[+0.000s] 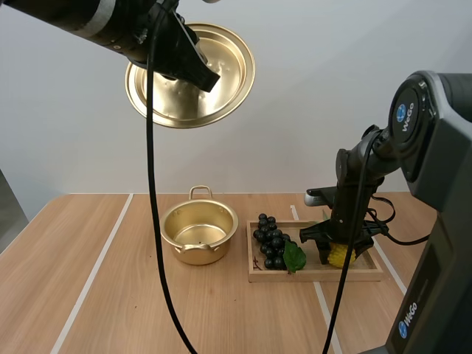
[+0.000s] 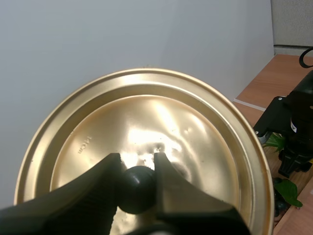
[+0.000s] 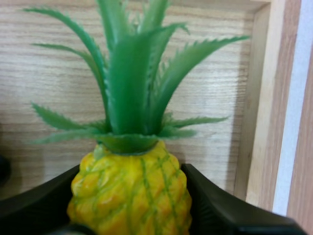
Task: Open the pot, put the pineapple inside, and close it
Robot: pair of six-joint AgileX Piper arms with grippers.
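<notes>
The pot (image 1: 220, 240) sits open on the table (image 1: 110, 295). High above the pot, the left claw (image 2: 138, 171) pinches the black knob (image 2: 138, 190) of the lid (image 2: 146, 117), and the lid is tipped up on its side. Just right of the pot is the tray (image 1: 317, 275). The grapes (image 1: 269, 240) lie at the tray end near the pot. The pineapple (image 3: 132, 191) lies at the end far from the pot. The right claw (image 1: 338, 255) is down there, its two fingers (image 3: 220, 210) hugging the pineapple's yellow body on both sides.
</notes>
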